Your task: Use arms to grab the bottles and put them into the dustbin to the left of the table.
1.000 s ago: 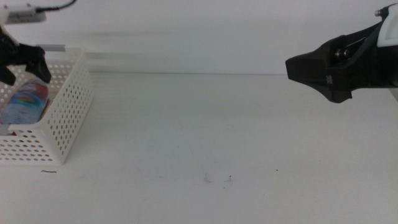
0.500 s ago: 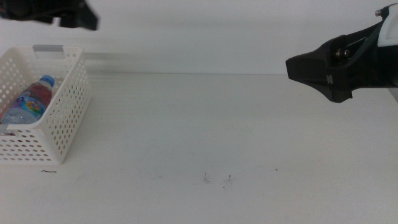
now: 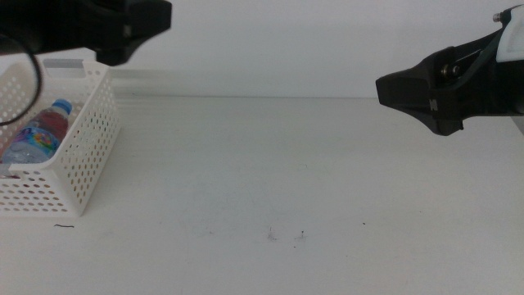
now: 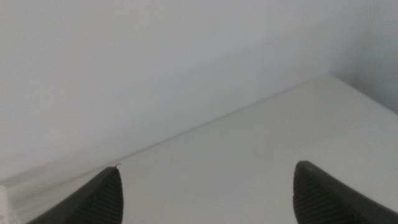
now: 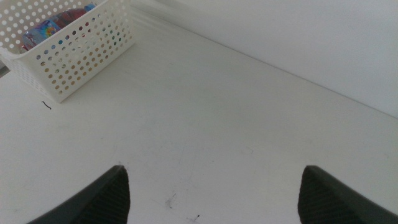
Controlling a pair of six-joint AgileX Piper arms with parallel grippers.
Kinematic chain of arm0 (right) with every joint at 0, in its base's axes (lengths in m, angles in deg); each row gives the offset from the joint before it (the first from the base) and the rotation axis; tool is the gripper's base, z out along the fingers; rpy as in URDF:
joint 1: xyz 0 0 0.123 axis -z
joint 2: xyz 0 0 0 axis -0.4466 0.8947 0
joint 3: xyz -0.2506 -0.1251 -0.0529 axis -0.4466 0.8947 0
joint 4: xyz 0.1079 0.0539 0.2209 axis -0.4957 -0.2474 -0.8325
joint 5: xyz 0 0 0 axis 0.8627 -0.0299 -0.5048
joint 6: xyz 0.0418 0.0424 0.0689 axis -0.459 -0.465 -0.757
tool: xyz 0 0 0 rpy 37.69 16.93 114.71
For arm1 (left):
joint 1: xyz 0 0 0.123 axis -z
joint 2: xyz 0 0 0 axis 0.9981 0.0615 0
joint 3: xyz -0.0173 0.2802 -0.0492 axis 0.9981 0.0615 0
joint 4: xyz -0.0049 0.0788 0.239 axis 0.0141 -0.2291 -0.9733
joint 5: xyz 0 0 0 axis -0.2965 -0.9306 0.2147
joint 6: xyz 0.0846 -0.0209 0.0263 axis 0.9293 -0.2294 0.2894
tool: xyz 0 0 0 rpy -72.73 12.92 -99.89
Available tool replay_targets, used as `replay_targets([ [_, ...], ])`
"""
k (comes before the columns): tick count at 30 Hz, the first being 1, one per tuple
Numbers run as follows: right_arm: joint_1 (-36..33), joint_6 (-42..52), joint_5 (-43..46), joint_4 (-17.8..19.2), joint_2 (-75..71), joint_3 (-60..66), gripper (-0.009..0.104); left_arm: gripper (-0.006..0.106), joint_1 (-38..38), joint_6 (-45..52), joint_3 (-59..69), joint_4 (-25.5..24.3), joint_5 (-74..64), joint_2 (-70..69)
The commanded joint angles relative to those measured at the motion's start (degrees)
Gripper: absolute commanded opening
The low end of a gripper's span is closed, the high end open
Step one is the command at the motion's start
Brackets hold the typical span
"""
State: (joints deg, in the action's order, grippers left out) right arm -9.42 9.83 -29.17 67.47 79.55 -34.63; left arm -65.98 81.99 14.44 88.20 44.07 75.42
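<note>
The dustbin (image 3: 78,156) is a white perforated basket at the table's left edge. A clear bottle (image 3: 33,138) with a blue cap and a colourful label lies inside it. My left gripper (image 3: 154,20) hangs high above the dustbin's far right corner. The left wrist view shows it open (image 4: 205,196) and empty over bare table. My right gripper (image 3: 391,88) hovers at the right side, far from the dustbin. It is also open (image 5: 214,196) with nothing in it. The right wrist view shows the dustbin (image 5: 87,46) with the bottle (image 5: 45,29) in it.
The white table (image 3: 286,172) runs from the dustbin to the right arm and carries only a few small dark specks (image 3: 286,236) near the front. A white wall (image 3: 286,49) stands behind it.
My left gripper has risen out of the dustbin and moved right, leaving the blue-capped bottle lying inside. The dustbin stayed in place. The right arm has stayed still.
</note>
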Motion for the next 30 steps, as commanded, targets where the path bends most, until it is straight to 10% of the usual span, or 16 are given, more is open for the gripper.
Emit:
replay_targets([
  [1,-0.1,0.1,0.4,0.4,-0.2,-0.5,0.093,0.094,0.3,-0.8,0.3,0.2,0.9,-1.7],
  [17,0.7,0.1,2.2,-2.6,-0.2,1.5,0.093,0.094,-0.6,-0.8,0.8,-1.0,2.7,-3.3],
  [25,18.8,0.1,28.9,-8.7,-12.7,27.9,0.093,0.094,-17.2,-0.8,24.4,-0.2,24.3,-16.4],
  [30,25.5,0.1,28.9,-7.1,-29.5,43.9,0.093,0.094,-24.7,-0.8,39.5,-3.8,23.4,-28.1],
])
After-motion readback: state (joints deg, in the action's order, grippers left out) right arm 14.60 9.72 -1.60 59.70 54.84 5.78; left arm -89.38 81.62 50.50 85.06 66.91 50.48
